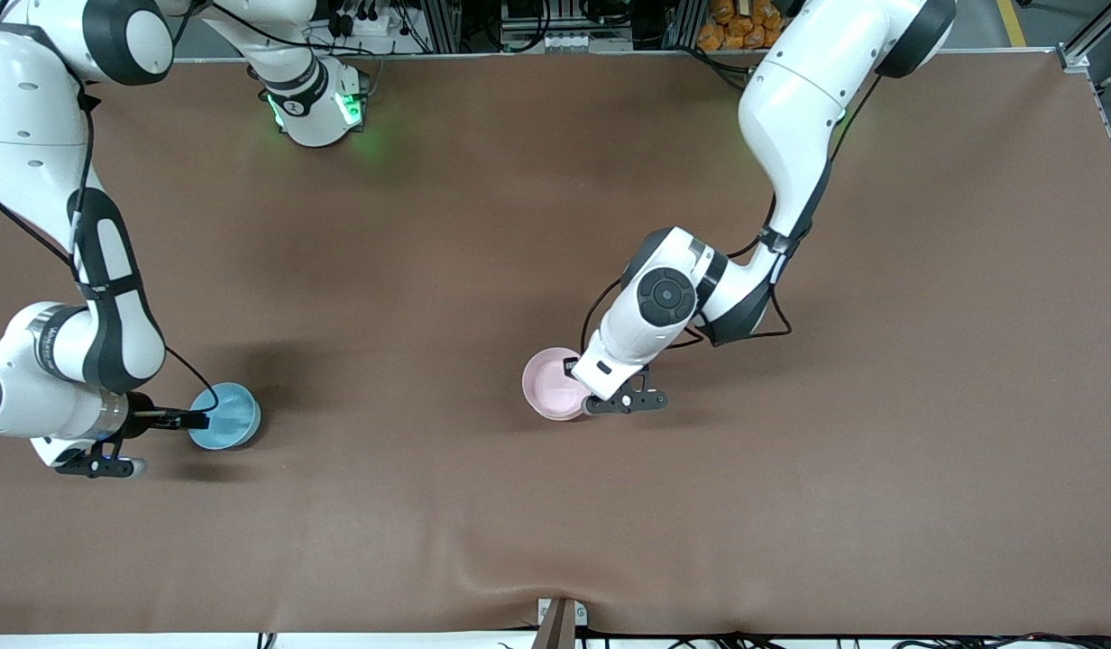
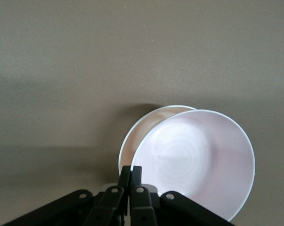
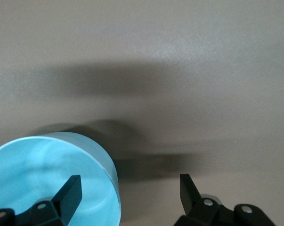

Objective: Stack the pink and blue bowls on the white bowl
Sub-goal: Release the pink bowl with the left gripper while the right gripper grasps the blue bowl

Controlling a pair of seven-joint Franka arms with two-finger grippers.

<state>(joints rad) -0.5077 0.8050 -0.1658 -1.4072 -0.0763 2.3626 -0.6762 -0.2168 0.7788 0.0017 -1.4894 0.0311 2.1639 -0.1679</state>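
The left gripper (image 2: 130, 175) has its jaws clenched on the rim of the pale pink round plastic bowl (image 2: 198, 162), which sits over a white round plastic bowl (image 2: 132, 136) whose rim edge peeks out beneath it; whether the pink one is fully nested is hard to tell. The right gripper (image 3: 130, 190) has its jaws spread wide, one finger over the light sky-blue round plastic bowl (image 3: 43, 172) and one outside its wall. On the brown table (image 1: 555, 505) the blue bowl lies toward the right arm's end, well apart from the pink one.
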